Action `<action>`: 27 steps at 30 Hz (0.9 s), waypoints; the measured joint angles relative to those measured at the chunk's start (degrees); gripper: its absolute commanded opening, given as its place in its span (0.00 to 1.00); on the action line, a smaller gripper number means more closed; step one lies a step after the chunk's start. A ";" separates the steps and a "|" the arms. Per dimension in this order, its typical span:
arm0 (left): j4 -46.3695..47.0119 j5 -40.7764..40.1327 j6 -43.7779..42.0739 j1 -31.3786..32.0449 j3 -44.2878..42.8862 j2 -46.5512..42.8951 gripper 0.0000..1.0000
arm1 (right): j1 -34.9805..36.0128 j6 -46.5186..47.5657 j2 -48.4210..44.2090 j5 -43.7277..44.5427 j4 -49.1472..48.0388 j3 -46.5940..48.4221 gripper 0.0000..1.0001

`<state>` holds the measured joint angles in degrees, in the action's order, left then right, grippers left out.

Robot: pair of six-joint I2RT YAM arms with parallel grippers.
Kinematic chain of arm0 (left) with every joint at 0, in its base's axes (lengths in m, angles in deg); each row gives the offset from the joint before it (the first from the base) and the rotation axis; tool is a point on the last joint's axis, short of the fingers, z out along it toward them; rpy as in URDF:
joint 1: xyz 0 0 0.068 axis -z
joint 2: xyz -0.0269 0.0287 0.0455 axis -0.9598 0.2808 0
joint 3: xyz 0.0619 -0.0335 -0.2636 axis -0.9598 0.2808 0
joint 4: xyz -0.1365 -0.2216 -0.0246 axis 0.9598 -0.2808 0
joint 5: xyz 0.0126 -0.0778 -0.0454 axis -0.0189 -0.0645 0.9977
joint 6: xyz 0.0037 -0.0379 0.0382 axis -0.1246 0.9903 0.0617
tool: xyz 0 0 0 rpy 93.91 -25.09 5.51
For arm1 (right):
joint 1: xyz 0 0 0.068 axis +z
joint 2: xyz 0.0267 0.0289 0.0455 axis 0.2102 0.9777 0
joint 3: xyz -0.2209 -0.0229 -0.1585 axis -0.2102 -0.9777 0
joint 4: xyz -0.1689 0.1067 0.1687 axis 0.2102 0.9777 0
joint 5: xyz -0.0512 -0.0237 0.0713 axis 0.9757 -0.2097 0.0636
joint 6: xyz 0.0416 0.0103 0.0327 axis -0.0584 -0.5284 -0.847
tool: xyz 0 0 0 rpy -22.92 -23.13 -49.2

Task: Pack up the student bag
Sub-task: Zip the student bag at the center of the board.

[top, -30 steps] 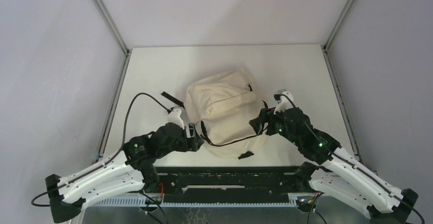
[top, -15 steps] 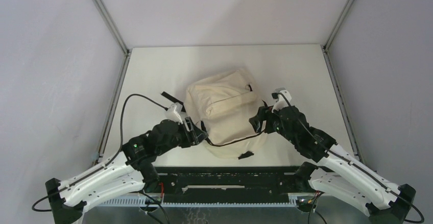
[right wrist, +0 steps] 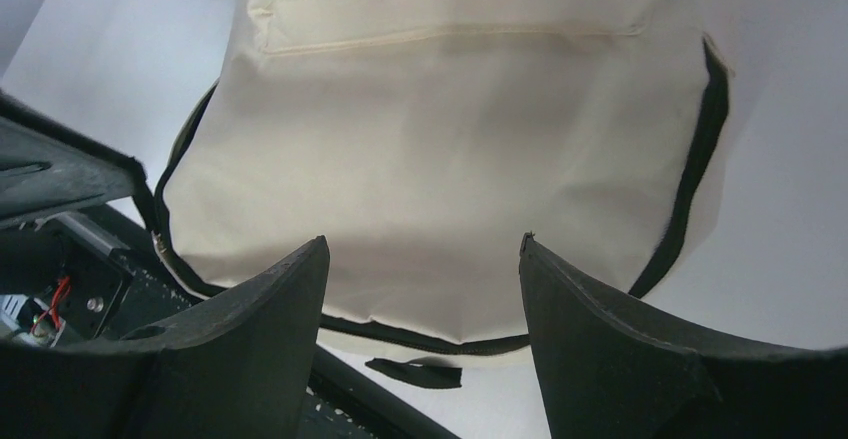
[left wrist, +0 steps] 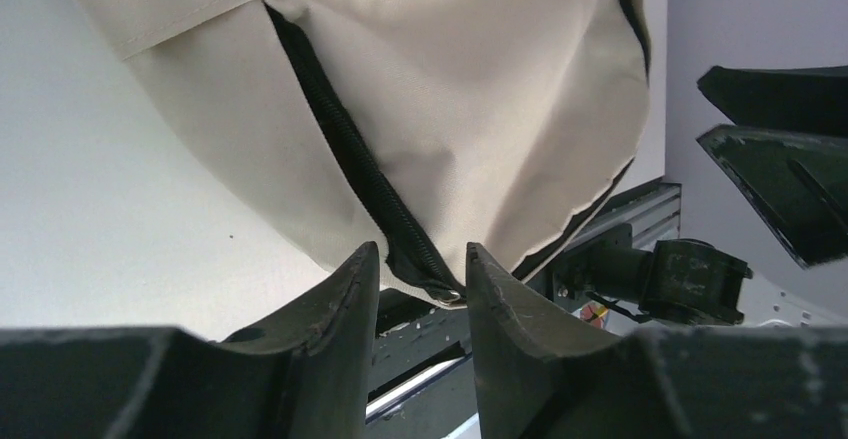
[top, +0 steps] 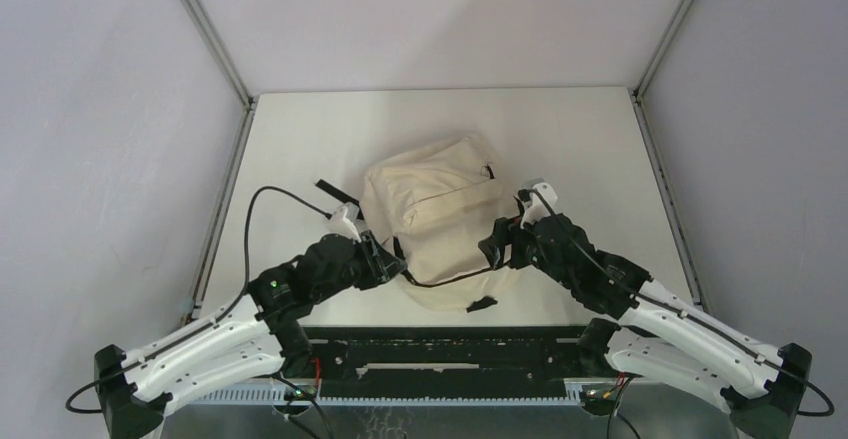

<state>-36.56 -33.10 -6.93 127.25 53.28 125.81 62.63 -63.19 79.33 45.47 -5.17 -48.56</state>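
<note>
**Top external view: student bag flanked by both tools**

The cream student bag (top: 435, 214) is seen lying flat on the white counter (top: 600, 149), directly between the two tools. The left tool (top: 385, 259) is placed at the bag's near left edge, and the right tool (top: 497, 244) at its near right edge, so that the bag lies ahead of and between them.

In the left wrist view, the fingers are drawn fairly close together, with only a narrow gap left between them. The black zipper (left wrist: 350, 149) is seen running down the canvas toward that gap, and its lower end, with a small metal piece (left wrist: 452, 295), sits right between the fingertips. The metal piece appears to lie against the right-hand finger. Whether the zipper end is actually pinched cannot be told.

In the right wrist view, the fingers are spread wide and nothing is held between them. The bag's rounded body fills the space ahead of the fingertips, with its front pocket (right wrist: 450, 4) farther ahead. A dark zipper line is traced round the bag's edge, and a short black strap tab (right wrist: 412, 371) lies on the counter just below the gap between the fingers, close to the bag's near edge.
</note>
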 measured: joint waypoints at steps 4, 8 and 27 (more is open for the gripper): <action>0.17 0.85 0.07 -0.59 0.22 1.75 0.31 | 3.17 0.66 0.33 1.09 -0.81 0.00 0.79; 0.15 1.25 0.17 -0.79 0.22 3.19 0.03 | 10.21 4.22 1.25 3.08 -3.10 0.00 0.78; -2.67 0.48 -1.01 -3.26 0.22 -3.15 0.00 | 31.17 31.34 23.50 5.20 -17.77 0.00 0.27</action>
<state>-39.23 -32.62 -7.94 124.00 53.49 122.66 93.80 -31.85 102.83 50.67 -22.94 -48.56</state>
